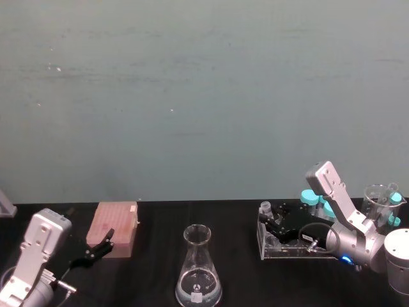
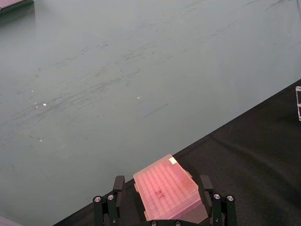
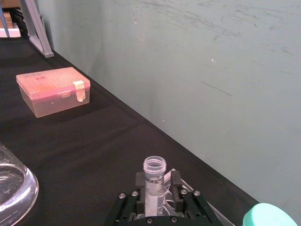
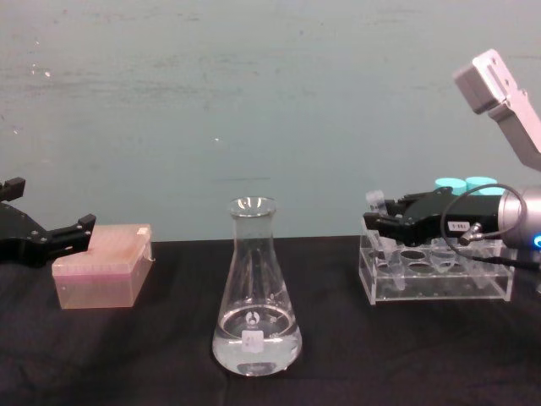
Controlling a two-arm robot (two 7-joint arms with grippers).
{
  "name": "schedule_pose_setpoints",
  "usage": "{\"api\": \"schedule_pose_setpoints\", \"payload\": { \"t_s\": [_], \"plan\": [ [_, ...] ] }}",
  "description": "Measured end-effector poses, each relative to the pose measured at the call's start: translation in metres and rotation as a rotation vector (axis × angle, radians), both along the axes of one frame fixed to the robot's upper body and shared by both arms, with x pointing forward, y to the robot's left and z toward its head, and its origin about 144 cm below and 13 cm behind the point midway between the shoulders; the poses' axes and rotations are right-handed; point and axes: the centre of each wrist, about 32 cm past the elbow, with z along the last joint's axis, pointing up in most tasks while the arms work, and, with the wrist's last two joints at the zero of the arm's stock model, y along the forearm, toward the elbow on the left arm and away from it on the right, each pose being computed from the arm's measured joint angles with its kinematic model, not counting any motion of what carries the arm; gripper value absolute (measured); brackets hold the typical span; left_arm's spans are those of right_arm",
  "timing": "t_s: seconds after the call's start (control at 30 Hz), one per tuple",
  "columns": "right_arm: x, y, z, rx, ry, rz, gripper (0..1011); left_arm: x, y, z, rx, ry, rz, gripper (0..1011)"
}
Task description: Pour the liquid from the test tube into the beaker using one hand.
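While fingers of the right gripper (image 3: 157,184) stand still open around the test tube (image 3: 154,167) at the tube rack (image 4: 439,279)'s left end, a skewed lift could snag it, spilling short of the mid-bench conical flask (image 4: 254,288); left gripper (image 1: 104,242) hangs open, far left.

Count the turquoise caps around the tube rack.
4. Two turquoise caps at the rack's back, left of the right arm; two more right of it, by a glass vessel. The arm may hide others.
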Motion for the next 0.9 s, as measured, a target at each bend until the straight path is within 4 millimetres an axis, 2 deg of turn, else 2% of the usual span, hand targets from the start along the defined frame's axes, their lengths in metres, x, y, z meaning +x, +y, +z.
{"api": "schedule_pose_setpoints", "payload": {
  "t_s": [0.1, 0.2, 0.9],
  "plan": [
    [0.0000, 0.0000, 0.0000, 0.000, 0.000, 0.000, 255, 0.0000, 0.0000, 0.0000, 0.000, 0.000, 0.000, 1000],
    [0.0000, 0.0001, 0.0000, 0.000, 0.000, 0.000, 204, 0.0000, 0.0000, 0.0000, 0.000, 0.000, 0.000, 1000],
    [-0.0003, 0.0000, 0.0000, -0.001, -0.001, 0.000, 199, 0.0000, 0.0000, 0.0000, 0.000, 0.000, 0.000, 1000]
  ]
}}
